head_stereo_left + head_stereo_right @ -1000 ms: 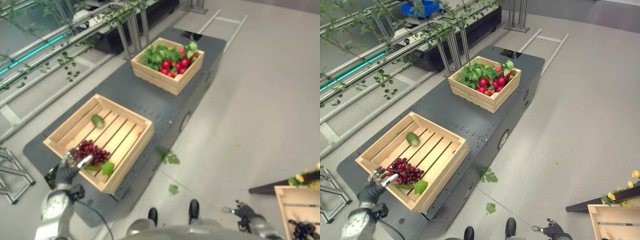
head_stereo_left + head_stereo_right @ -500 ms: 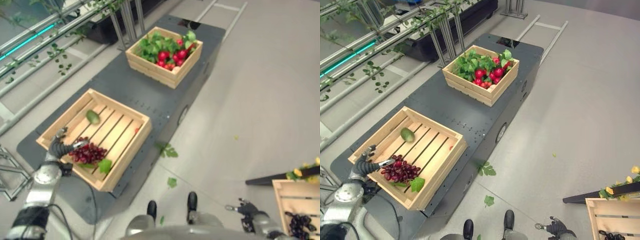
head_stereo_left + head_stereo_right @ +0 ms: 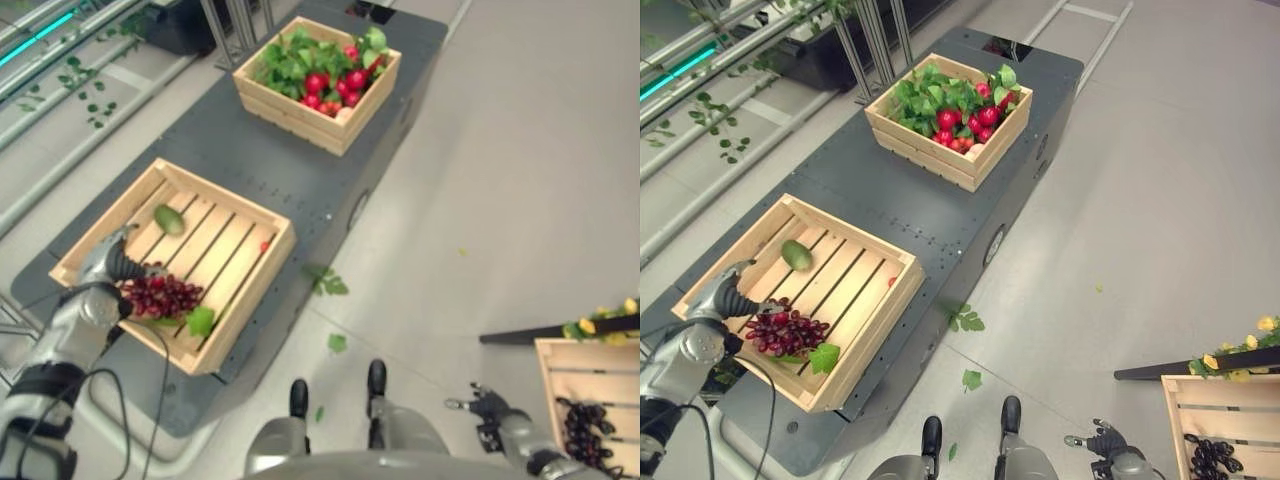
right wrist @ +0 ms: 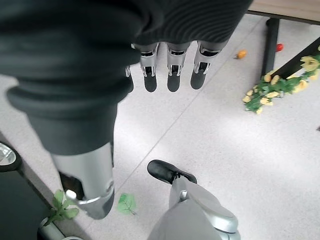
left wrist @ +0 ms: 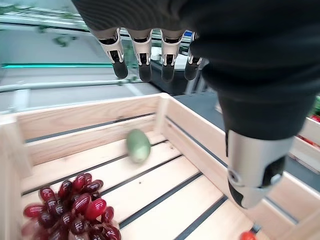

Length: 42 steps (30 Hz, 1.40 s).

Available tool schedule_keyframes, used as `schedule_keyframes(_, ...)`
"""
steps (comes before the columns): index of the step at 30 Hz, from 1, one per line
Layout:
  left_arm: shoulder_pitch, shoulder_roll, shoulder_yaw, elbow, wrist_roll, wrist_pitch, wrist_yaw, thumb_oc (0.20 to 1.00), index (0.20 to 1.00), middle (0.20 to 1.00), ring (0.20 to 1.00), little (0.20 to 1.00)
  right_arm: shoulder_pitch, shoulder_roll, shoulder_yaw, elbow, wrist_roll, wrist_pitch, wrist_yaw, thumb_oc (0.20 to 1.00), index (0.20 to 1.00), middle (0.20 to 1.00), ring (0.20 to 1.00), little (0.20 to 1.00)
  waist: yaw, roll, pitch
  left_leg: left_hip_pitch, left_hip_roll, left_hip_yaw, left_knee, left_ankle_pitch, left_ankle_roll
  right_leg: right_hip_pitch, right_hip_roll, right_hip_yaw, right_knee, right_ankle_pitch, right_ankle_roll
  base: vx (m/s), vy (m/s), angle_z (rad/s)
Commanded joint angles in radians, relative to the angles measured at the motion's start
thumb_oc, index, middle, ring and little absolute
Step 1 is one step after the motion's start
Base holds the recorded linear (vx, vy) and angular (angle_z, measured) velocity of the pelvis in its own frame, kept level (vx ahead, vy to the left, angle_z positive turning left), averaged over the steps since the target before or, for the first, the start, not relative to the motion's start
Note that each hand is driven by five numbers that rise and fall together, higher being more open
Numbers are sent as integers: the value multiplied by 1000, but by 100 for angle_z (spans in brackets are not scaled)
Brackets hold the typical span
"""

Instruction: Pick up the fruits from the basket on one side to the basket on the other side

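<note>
Since a moment ago the left hand has shifted beside the dark red grape bunch, fingers straight and empty, leaving it in the slatted wooden crate at lower left, ungrasped.

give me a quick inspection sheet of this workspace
surface: dark cart top carrying two wooden crates
job's things: near crate holds a grape bunch, a green fruit, a leaf; far crate full of red fruit and leaves; crate on black-legged stand with dark grapes
clutter: loose leaves on floor
hands: left hand open beside the grapes, holding nothing; right hand open, low over floor
cables: black cable along the left arm
surroundings: metal rails with vines
</note>
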Motion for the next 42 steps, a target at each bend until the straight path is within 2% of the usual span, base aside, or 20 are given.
schedule_keyframes(1,-90,77,-19,44,91,3,32,1000,1000,1000,1000,1000,-28,-17,32,1,-4,-23,-15,1000,1000,1000,1000,1000,-23,-4,14,-90,-55,-11,6,14,21,23,-46,22,50,-97,120,-44,15,-2)
schedule_keyframes(25,-116,90,-170,111,245,6,-60,1000,1000,1000,1000,1000,-60,-32,49,-15,-18,-24,-20,1000,1000,1000,1000,1000,-31,-2,56,-124,-62,9,13,16,30,-30,-50,48,65,-85,122,-12,12,-3)
schedule_keyframes(42,-176,55,-239,222,313,33,-53,1000,1000,1000,1000,1000,-68,-53,47,-105,11,-32,-40,1000,1000,1000,1000,1000,-42,-20,104,-188,-63,19,16,37,31,-103,-49,62,69,-57,123,-26,10,-3)
